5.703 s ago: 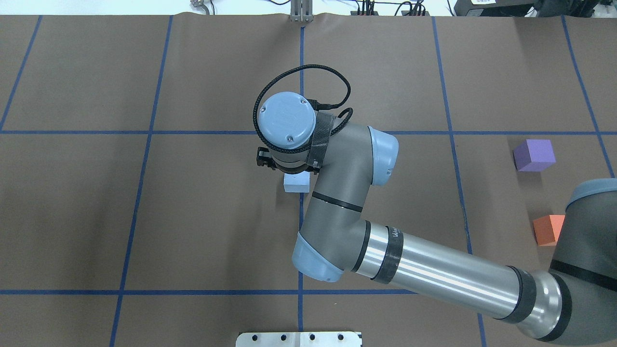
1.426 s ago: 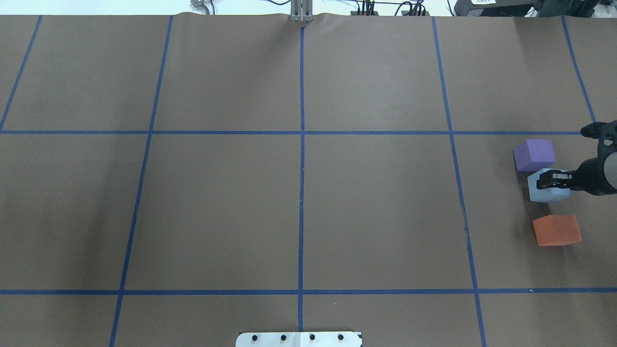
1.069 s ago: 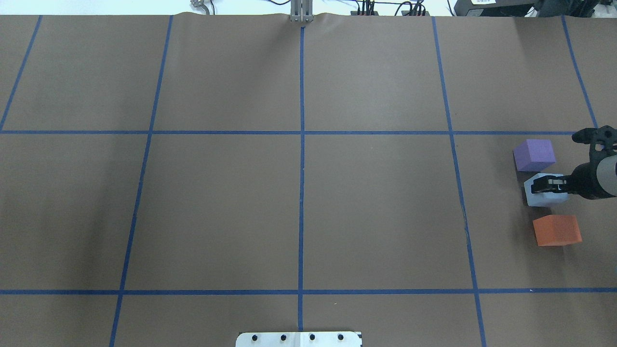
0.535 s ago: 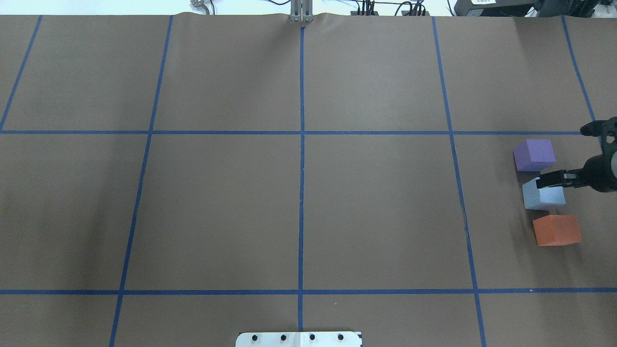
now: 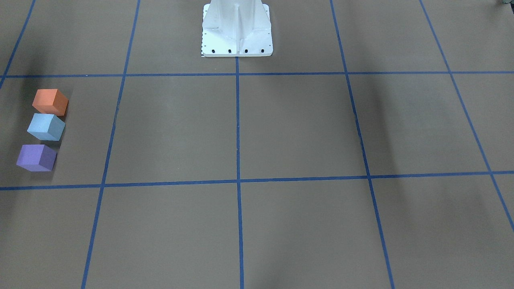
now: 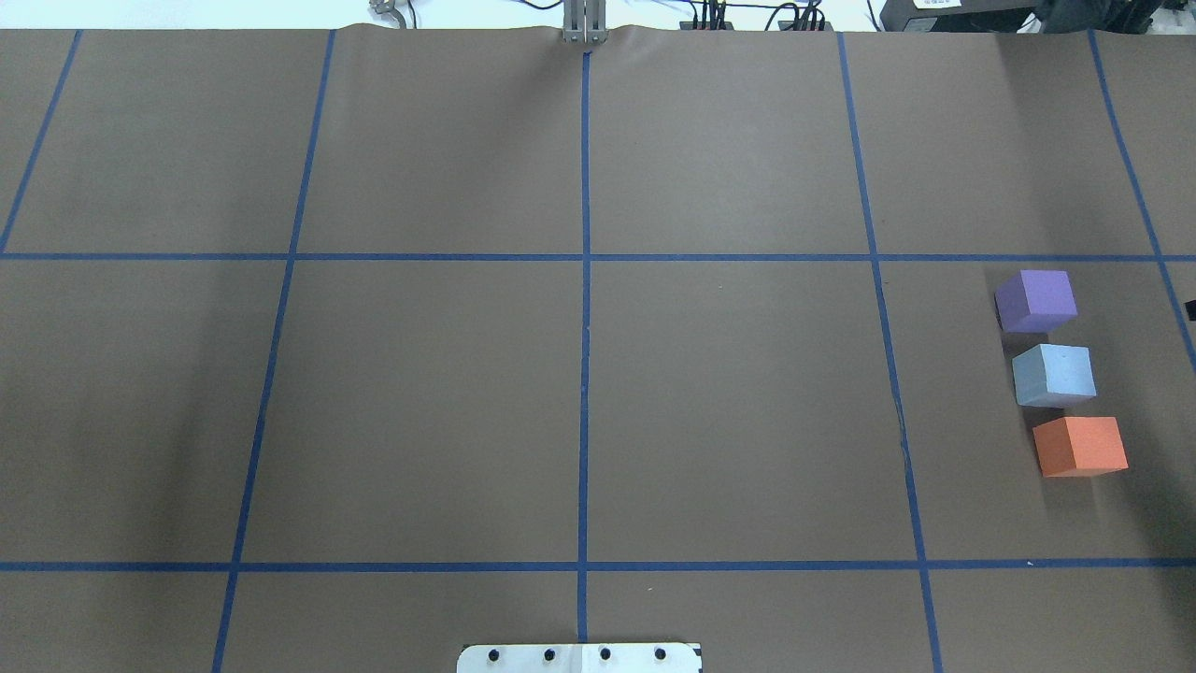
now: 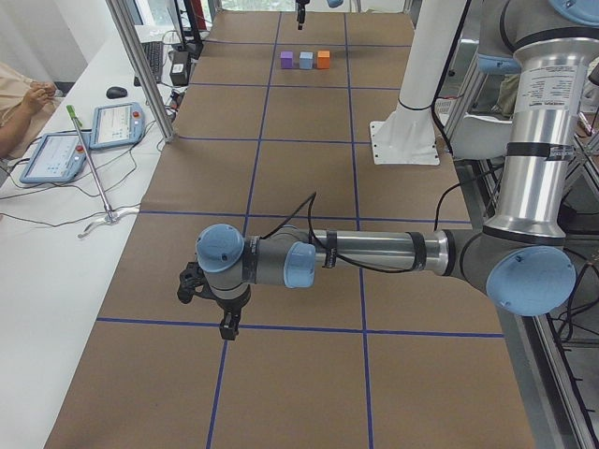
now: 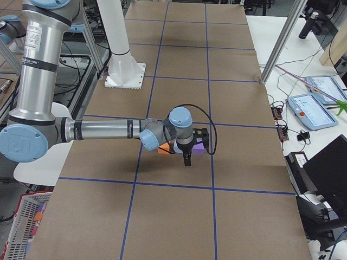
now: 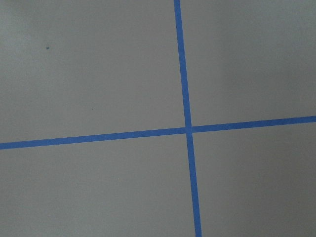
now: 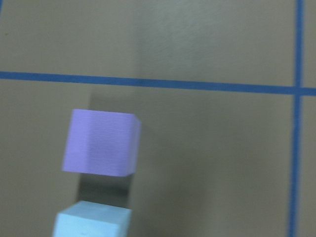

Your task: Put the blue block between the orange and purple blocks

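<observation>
Hovering near the placed blue block [image 6: 1054,374], the right claw [image 8: 186,160], open or closed I cannot tell, could knock it.

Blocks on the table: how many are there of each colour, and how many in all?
Orange block: 1
Blue block: 1
Purple block: 1
Total: 3

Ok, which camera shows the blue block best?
Overhead exterior: the blue block shows whole, large, unobstructed. Front-facing shows it whole too; exterior left, tiny; exterior right, mostly behind the arm; right wrist, only a cropped edge; left wrist, nothing.
</observation>
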You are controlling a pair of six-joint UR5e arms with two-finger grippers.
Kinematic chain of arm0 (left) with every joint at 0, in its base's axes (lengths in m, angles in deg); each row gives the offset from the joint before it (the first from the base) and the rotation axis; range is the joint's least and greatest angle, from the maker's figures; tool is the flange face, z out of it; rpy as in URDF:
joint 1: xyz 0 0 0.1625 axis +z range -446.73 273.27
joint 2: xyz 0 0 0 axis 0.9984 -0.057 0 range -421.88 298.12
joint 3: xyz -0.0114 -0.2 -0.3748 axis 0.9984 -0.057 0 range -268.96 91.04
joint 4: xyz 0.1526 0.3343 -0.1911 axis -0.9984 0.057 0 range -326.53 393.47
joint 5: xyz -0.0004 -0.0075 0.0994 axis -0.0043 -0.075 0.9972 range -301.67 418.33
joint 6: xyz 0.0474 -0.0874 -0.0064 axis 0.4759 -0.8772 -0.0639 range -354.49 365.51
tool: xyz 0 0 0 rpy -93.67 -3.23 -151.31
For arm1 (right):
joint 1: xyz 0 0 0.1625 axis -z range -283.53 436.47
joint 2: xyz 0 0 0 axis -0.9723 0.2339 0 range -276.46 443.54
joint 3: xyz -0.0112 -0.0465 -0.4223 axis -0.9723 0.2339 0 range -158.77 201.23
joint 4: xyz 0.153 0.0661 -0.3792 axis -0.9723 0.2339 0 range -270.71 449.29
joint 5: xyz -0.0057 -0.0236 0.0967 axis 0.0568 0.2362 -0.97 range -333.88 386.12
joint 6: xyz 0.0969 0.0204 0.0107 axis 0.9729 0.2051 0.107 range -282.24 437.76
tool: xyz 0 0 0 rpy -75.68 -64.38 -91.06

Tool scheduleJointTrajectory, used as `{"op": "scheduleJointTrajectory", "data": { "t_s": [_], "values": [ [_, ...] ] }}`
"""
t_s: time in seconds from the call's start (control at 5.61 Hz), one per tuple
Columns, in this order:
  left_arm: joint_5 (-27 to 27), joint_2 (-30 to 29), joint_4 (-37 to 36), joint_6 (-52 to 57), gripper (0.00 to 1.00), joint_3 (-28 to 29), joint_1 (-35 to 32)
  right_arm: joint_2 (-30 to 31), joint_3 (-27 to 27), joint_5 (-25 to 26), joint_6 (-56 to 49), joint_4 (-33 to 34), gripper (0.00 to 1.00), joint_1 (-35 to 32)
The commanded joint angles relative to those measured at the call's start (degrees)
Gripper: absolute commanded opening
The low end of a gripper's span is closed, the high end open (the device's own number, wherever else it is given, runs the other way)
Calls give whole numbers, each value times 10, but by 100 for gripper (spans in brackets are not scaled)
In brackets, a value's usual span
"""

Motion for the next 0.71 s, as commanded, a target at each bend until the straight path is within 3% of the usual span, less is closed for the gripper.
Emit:
{"op": "scheduleJointTrajectory", "data": {
  "t_s": [0.0, 0.53],
  "values": [
    [0, 1, 0, 4, 100, 1, -1, -5, -7, -9, -199, 167, 100, -89],
    [0, 1, -1, 3, 100, 2, -1, -24, -3, -12, -207, 193, 100, -100]
  ]
}}
